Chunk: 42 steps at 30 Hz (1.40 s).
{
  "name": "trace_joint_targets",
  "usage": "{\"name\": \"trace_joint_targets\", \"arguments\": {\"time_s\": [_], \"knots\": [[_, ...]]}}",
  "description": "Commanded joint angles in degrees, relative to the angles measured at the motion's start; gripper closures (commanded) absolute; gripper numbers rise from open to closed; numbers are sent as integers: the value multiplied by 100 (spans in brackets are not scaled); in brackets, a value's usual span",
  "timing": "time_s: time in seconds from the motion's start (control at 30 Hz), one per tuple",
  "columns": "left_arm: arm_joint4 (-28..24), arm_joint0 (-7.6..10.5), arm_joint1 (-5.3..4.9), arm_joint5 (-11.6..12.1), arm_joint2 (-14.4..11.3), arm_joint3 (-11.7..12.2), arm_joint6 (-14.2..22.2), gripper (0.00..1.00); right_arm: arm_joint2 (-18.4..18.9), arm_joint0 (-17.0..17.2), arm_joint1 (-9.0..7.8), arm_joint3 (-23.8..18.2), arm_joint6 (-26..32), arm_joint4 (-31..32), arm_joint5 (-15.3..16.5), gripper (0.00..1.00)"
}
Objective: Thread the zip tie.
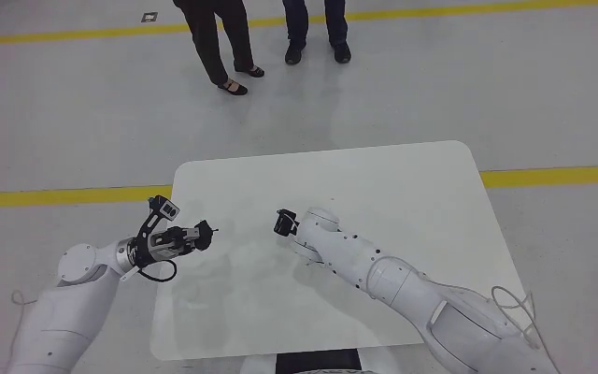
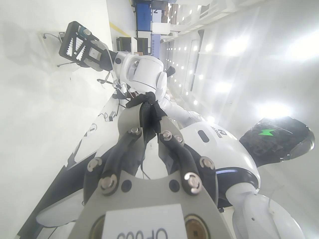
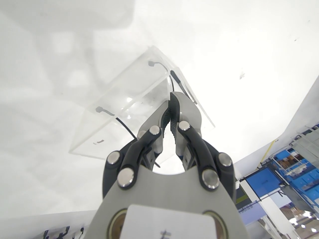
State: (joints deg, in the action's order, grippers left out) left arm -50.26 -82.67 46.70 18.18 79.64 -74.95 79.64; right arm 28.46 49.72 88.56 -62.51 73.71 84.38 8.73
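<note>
Both claws are closed: right claw (image 3: 171, 105) pinches the thin black plastic zip tie (image 3: 177, 80) at the clear acrylic box (image 3: 129, 80); left claw (image 2: 149, 110) clamps something dark (image 2: 147, 100). Tie seems light, springy; grip near tip.

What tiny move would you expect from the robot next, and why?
Probably a short, gentle pull by the right gripper on the black zip tie, away from the clear block. Its fingertips are closed right where the strap meets the block's edge, though a true grip is unclear. The left gripper, shut, sits well apart.
</note>
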Motion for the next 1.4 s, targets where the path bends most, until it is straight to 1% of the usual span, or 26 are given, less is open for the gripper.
{"name": "trace_joint_targets", "arguments": {"time_s": [0.0,0.17,0.3,0.53,0.87,1.03,1.23,1.37], "knots": [[0,0,0,0,0,0,0,100,9,2,19,50,-21,28,23,100],[0,0,0,0,0,0,0,100,62,4,64,118,-59,25,86,100],[0,0,0,0,0,0,0,100,194,6,81,84,-42,-151,206,100],[0,0,0,0,0,0,0,100,351,33,83,-1,87,-227,350,100],[0,0,0,0,0,0,0,100,560,141,44,-250,202,4,265,100],[0,0,0,0,0,0,0,100,676,232,13,-397,257,105,274,100],[0,0,0,0,0,0,0,100,761,317,-1,-497,293,221,306,100],[0,0,0,0,0,0,0,100,800,342,8,-486,264,248,326,100]]}}
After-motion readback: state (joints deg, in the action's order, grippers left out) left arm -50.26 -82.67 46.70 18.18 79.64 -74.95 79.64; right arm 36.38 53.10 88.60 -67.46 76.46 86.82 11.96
